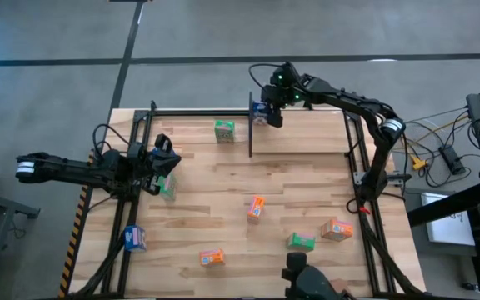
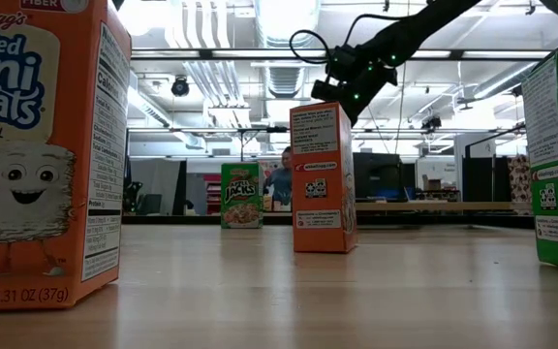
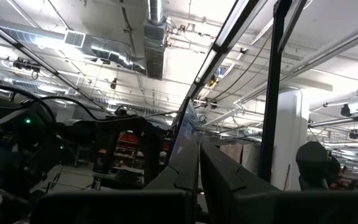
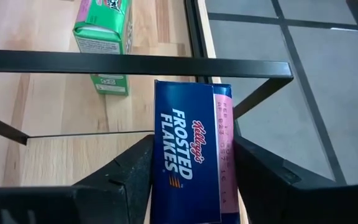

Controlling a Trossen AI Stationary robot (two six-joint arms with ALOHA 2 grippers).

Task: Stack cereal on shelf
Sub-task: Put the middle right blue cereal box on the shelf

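My right gripper (image 1: 270, 117) is at the shelf's (image 1: 307, 142) far rail, just right of the black divider (image 1: 251, 125), opening around a blue Frosted Flakes cereal box (image 4: 188, 155). A green cereal box (image 1: 224, 131) stands upright on the table left of the divider. Several more cereal boxes lie loose on the table, among them an orange one (image 1: 257, 208) and a blue one (image 1: 134, 238). My left gripper (image 1: 163, 160) waits shut by the table's left side, tipped upward, its fingers (image 3: 194, 180) together. My right gripper has the blue box between its two fingers (image 4: 129, 174), one on each narrow side (image 4: 224, 149), below the box's top. The fingers slant down from the near right. The box stands upright in front of the shelf's black rail; the gripper hides its bottom.
The shelf's black top rail (image 4: 135, 62) runs across just behind the blue box. Loose boxes near the front edge: orange (image 1: 337, 229), green (image 1: 301, 242), orange (image 1: 212, 258). A pale green box (image 1: 167, 187) lies beside my left gripper. Cables hang off the table's right.
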